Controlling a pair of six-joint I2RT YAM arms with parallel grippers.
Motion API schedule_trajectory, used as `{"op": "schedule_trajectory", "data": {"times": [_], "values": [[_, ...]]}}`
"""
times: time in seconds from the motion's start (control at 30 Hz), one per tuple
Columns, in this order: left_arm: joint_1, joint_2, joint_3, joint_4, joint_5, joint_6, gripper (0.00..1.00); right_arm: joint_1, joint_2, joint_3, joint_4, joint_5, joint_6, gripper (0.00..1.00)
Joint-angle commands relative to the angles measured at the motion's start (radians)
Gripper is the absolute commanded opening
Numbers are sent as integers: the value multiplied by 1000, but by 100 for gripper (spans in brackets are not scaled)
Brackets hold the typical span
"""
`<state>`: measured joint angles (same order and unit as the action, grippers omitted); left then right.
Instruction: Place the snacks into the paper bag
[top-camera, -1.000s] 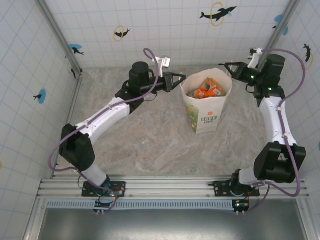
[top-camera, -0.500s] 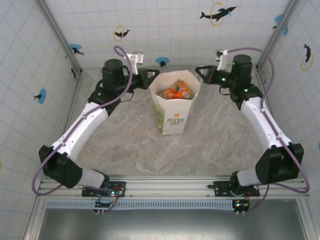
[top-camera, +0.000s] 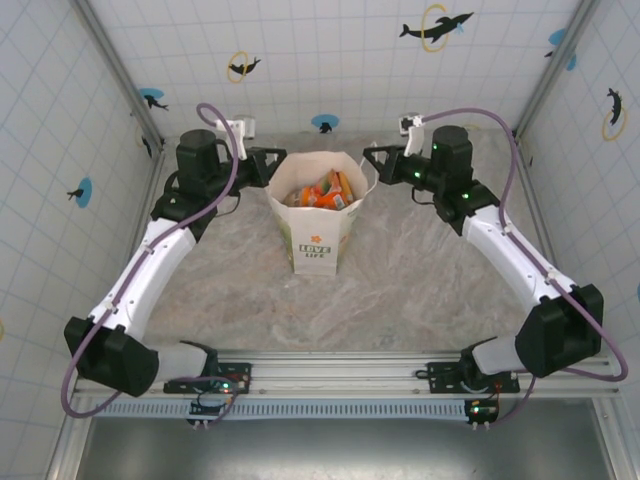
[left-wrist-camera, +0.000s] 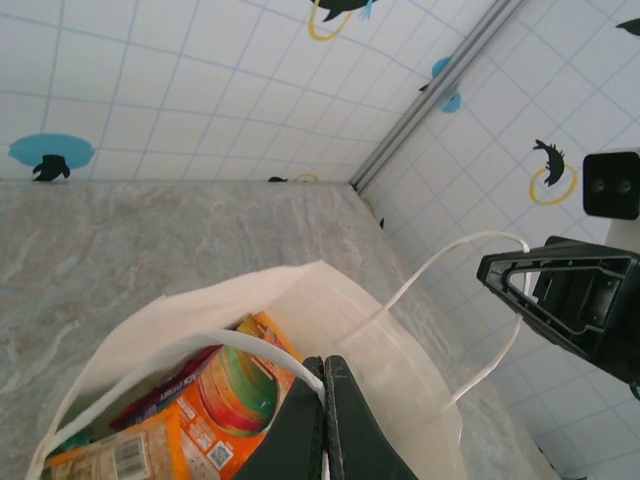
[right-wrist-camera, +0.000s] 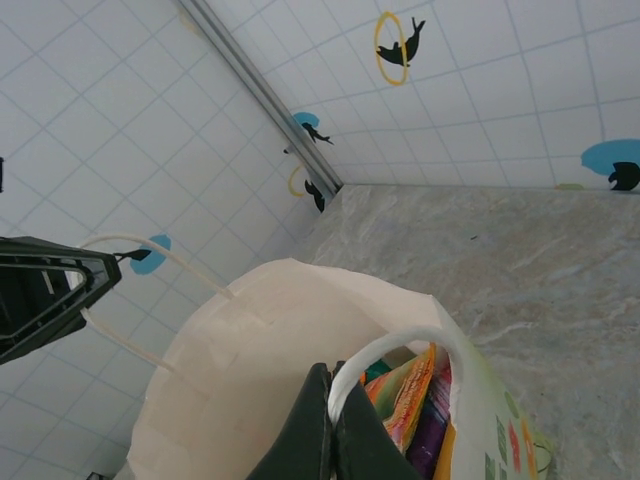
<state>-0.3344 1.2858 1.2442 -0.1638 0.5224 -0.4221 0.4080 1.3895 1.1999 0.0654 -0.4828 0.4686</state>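
White tiled walls (top-camera: 330, 60) with dolphin stickers (top-camera: 437, 25) surround marbled tabletop (top-camera: 400, 290).

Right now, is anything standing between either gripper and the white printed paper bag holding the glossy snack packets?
Nothing visible does. The left gripper is shut on one thin white loop handle of the paper bag, the right gripper on the second loop handle; the snack packets already lie inside.

The white paper bag (top-camera: 318, 238) is showing green lettering; the snacks (top-camera: 322, 192) are showing orange and yellow; the counter (top-camera: 420, 290) is looking grey-marbled.
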Motion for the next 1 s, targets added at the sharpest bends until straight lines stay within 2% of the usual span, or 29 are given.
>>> {"op": "schedule_trajectory", "data": {"times": [0.0,0.03,0.23,0.4,0.5,0.8,0.87,0.97], "values": [[5,-48,-37,31,3,-3,16,17,-40,-36,94,0,-18,8],[5,-57,-43,28,-11,-5,23,19,-43,-40,104,-4,-16,14],[6,-95,-35,-36,-112,24,44,18,-47,-18,88,-1,-28,40],[11,-138,-25,-129,-242,49,61,16,-71,7,19,38,-70,55],[15,-170,-24,-190,-319,60,69,13,-101,10,-41,71,-100,60],[16,-291,-50,-339,-538,58,88,-27,-219,-41,-137,154,-146,62],[15,-334,-84,-352,-577,54,97,-39,-257,-79,-152,179,-157,63],[15,-399,-137,-396,-656,32,98,-71,-320,-167,-172,227,-171,63]]}}
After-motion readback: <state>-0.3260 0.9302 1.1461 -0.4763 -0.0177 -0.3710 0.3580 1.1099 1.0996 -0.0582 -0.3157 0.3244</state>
